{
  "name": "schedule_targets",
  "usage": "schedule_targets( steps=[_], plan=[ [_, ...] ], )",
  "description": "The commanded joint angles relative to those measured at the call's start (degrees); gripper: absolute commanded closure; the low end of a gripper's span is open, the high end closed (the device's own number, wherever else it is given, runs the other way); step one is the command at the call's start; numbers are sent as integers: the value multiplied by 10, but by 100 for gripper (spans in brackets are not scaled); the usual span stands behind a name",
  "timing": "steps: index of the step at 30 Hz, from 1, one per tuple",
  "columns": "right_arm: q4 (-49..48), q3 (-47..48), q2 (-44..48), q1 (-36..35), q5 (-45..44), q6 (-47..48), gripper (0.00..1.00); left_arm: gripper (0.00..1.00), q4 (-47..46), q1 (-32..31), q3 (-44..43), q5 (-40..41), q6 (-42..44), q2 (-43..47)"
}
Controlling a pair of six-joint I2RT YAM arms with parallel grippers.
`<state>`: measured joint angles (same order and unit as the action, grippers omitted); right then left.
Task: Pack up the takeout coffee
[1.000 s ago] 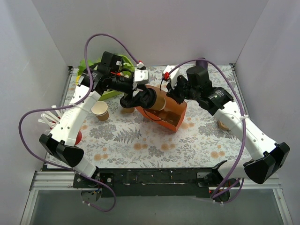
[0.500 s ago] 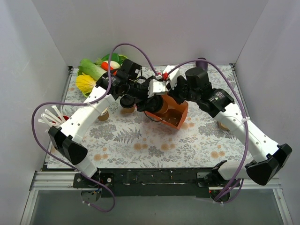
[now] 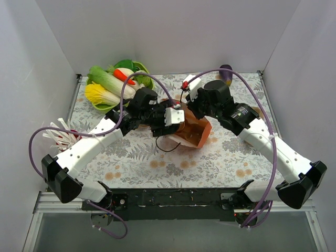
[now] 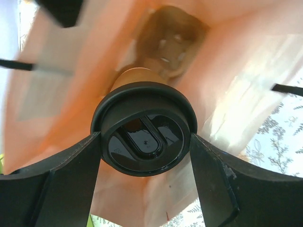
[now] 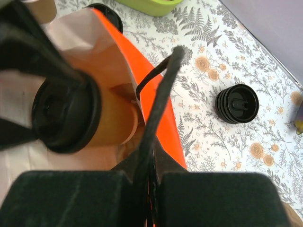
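Observation:
An orange paper bag stands upright mid-table, mouth facing up. My left gripper reaches into that mouth and is shut on a takeout coffee cup. Its fingers press both sides of the cup's black lid, and the brown body points deeper into the bag. A brown shape lies at the bag's bottom. My right gripper is shut on the bag's rim and black handle. The right wrist view shows the lidded cup inside the bag.
A green bowl of vegetables stands at the back left. White sticks lie at the left edge. A stack of black lids rests on the floral cloth beside the bag. A purple object sits by the back wall.
My left arm has swung toward the near side and carried the cup into the bag's mouth. The right gripper has kept its hold on the bag's rim.

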<state>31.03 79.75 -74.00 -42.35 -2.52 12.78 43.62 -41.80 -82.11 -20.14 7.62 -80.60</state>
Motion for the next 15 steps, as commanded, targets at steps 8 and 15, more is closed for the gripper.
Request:
schedule_targets(
  steps=[8,15],
  plan=[
    [-61,-19,24,18,138,4,99,100,-18,-12,27,-32,92,48],
    [-69,-20,32,17,130,12,99,100,61,-12,-6,-38,212,0]
  ],
)
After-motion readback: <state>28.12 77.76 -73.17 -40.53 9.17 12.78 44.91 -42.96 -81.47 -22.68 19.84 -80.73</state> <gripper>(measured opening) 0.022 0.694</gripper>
